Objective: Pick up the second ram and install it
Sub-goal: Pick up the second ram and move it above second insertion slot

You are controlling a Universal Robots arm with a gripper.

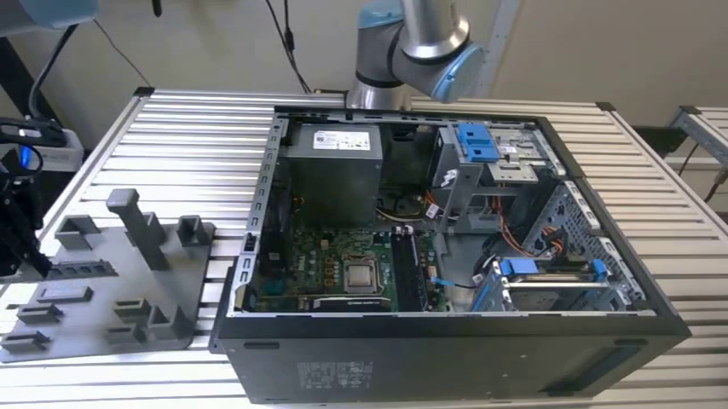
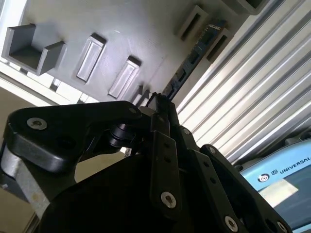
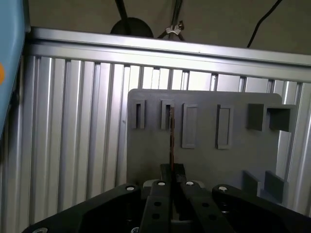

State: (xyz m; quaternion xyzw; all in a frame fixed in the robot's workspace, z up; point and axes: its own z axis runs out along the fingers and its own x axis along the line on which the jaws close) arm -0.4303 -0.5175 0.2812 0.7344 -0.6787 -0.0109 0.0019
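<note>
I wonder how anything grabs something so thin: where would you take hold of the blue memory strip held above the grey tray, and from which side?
Probably by its free long edge, pinched across the two flat faces, coming from above. The second ram is already in the closed gripper, above the grey fixture tray.

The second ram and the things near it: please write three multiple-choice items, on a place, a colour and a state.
1. Where is the second ram? A on the floor; B in the gripper, above the grey tray; C flat on the table
2. The clips in the computer case are: A blue; B red; C yellow
3. The computer case is: A shut; B upside down; C open
Answers: 1 B, the fingers hold it above the tray; 2 A, they show blue; 3 C, its board lies bare.
</note>
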